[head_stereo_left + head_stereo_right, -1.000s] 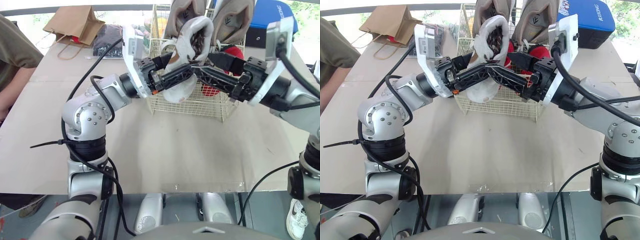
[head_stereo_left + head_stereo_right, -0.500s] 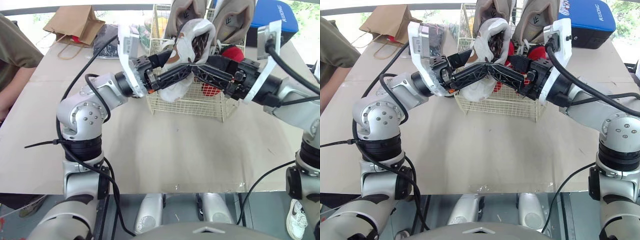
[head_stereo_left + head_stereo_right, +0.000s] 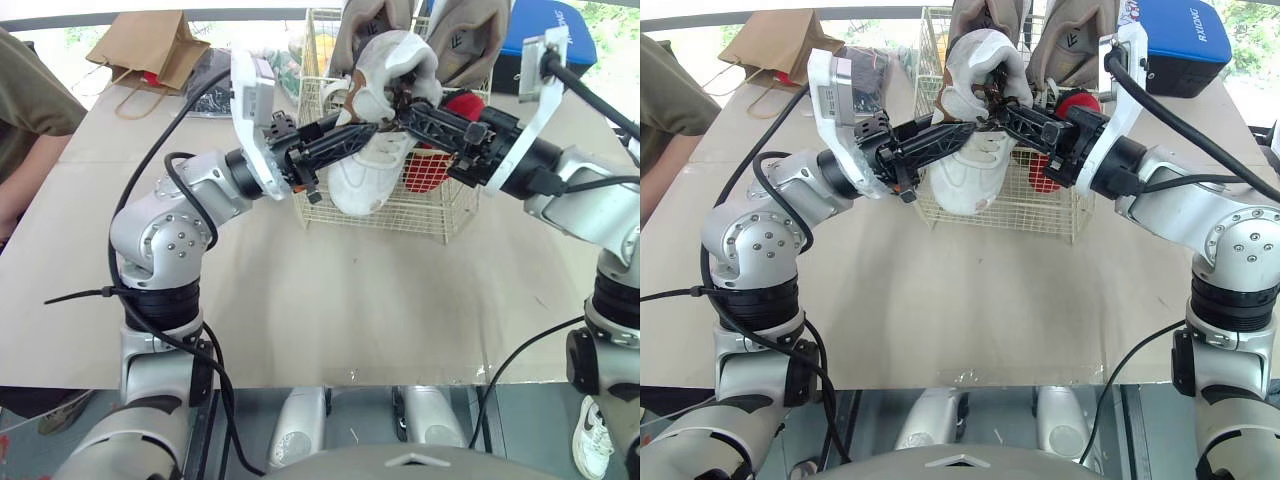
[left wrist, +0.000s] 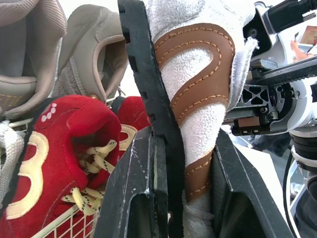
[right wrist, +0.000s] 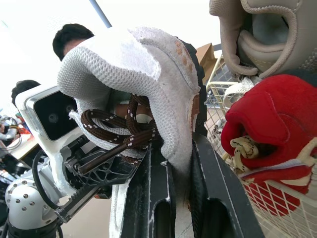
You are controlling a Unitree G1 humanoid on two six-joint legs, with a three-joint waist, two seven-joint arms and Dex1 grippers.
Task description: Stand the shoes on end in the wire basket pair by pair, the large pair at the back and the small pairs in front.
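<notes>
Gripping the white shoe [image 3: 372, 160] from both sides, the left gripper [image 3: 368, 122] and the right gripper [image 3: 405, 108] are each clamped on its middle, fingers tight against the fabric. The shoe is held in the air, toe toward the robot, over the front of the wire basket [image 3: 430, 222]; whether its toe is inside the front wall cannot be determined. The red pair [image 3: 432, 170] sits inside the basket at 3 o'clock of the white shoe. The large tan pair [image 3: 470, 40] stands on end at the basket's 12 o'clock side.
</notes>
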